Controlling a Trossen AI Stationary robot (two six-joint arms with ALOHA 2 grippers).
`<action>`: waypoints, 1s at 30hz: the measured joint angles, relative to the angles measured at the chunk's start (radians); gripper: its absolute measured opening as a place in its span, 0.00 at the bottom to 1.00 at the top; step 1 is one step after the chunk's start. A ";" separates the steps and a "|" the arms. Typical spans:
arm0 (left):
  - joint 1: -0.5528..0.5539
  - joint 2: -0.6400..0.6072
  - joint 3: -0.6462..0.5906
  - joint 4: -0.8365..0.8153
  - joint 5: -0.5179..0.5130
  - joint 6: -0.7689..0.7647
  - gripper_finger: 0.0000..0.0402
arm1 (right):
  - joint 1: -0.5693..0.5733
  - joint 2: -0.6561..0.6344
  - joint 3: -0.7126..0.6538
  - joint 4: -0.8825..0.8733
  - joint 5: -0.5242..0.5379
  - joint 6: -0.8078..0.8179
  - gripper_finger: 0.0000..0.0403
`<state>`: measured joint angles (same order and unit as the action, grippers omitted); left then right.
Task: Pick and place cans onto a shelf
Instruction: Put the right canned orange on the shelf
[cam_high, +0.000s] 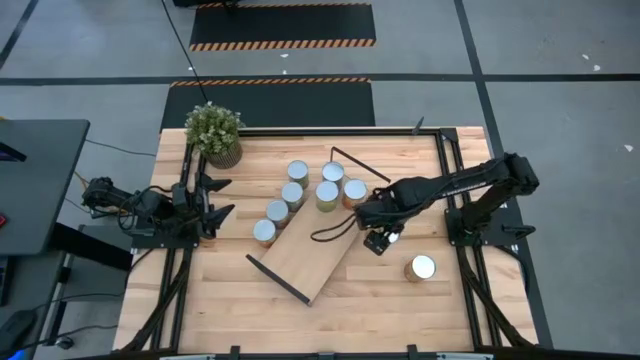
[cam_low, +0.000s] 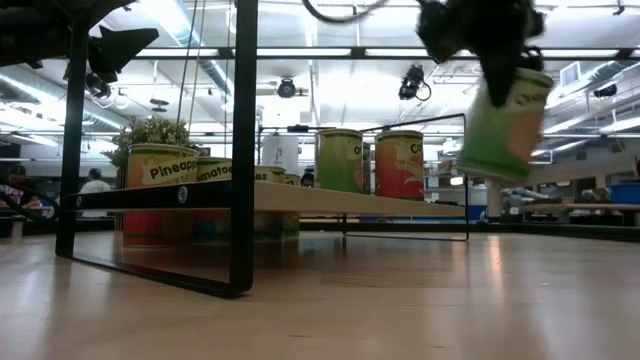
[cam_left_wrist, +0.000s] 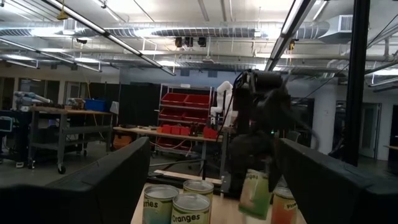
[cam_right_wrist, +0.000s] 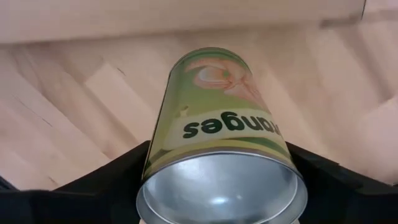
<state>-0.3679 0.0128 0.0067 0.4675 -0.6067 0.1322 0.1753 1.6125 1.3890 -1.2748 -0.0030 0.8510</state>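
Seen from above, a plank worktop (cam_high: 200, 300) carries a long light-wood shelf (cam_high: 310, 262) lying diagonally across its middle, with a black wire frame at each short end. Nine cans can be counted in all. Six stand at the shelf's far half with their silver tops up: a diagonal line of four (cam_high: 285, 205) on the worktop along the side nearer the left arm, and beside them on the shelf a group of two (cam_high: 330, 185), green and orange-sided. A seventh can (cam_high: 354, 192) with an orange side stands just next to that group, at the shelf's edge. One lone can (cam_high: 422, 267) stands on the bare worktop near the right edge, well apart from the shelf.

The ninth can (cam_low: 505, 120) is green-labelled and hangs in the air, clamped between the fingers of the right end effector (cam_high: 378, 238), which sits above the worktop just off the shelf's right long edge. The right wrist view looks down on this can (cam_right_wrist: 221, 162), showing its silver end and a green label reading upside down, with a dark finger pressed to each side. From table height it is tilted and clear of the surface.

The left end effector (cam_high: 222, 197) waits near the left edge of the worktop, its fingers spread apart and holding nothing. One potted green plant (cam_high: 214, 131) stands at the far left corner
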 joint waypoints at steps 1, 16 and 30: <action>0.000 0.000 0.000 0.000 0.000 0.000 0.88 | 0.000 0.030 0.044 -0.017 0.016 -0.025 0.80; 0.000 0.000 0.000 -0.001 0.000 0.000 0.88 | -0.075 0.473 0.598 -0.224 0.092 -0.387 0.80; 0.000 0.000 0.000 -0.001 0.000 0.002 0.88 | -0.131 0.530 0.620 -0.217 0.063 -0.454 0.90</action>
<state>-0.3677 0.0128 0.0065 0.4665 -0.6067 0.1345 0.0441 2.1426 2.0090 -1.4917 0.0605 0.3973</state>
